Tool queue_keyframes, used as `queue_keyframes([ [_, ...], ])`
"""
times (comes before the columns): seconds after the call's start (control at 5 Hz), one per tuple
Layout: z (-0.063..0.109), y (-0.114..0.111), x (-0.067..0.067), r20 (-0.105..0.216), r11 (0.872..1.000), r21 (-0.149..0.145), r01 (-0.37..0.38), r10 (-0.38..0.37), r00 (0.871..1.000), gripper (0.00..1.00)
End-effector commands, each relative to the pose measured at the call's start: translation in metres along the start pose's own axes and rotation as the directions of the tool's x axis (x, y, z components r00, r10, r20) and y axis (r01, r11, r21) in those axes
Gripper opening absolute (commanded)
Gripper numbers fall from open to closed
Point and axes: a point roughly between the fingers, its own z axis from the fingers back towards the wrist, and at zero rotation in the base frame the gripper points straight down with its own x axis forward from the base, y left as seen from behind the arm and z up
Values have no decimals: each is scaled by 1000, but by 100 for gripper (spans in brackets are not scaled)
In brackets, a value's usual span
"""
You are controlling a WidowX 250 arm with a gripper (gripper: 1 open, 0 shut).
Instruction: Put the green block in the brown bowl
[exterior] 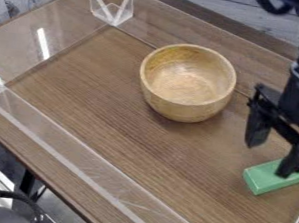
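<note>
The green block (271,181) lies flat on the wooden table at the right edge, its upper end partly covered by my gripper. My gripper (278,145) hangs just above the block, pointing down with its two black fingers (259,127) spread wide and nothing between them. The brown bowl (188,81) stands empty in the middle of the table, to the left of the gripper and apart from it.
Clear acrylic walls (55,144) fence the wooden tabletop (123,131) on its sides. A small clear plastic stand (109,6) sits at the far left corner. Bare wood lies between bowl and block.
</note>
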Motion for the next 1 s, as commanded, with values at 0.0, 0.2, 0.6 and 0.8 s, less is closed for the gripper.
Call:
queue_keyframes([
  [0.0, 9, -9, 19, 65, 998, -5, 56, -55, 996, 100],
  [0.2, 0, -11, 25, 57, 997, -12, 76, -75, 996, 100],
  [0.6, -8, -11, 30, 60, 996, -19, 84, -83, 995, 0],
  [0.8, -7, -11, 30, 69, 996, -20, 87, -86, 994, 0],
])
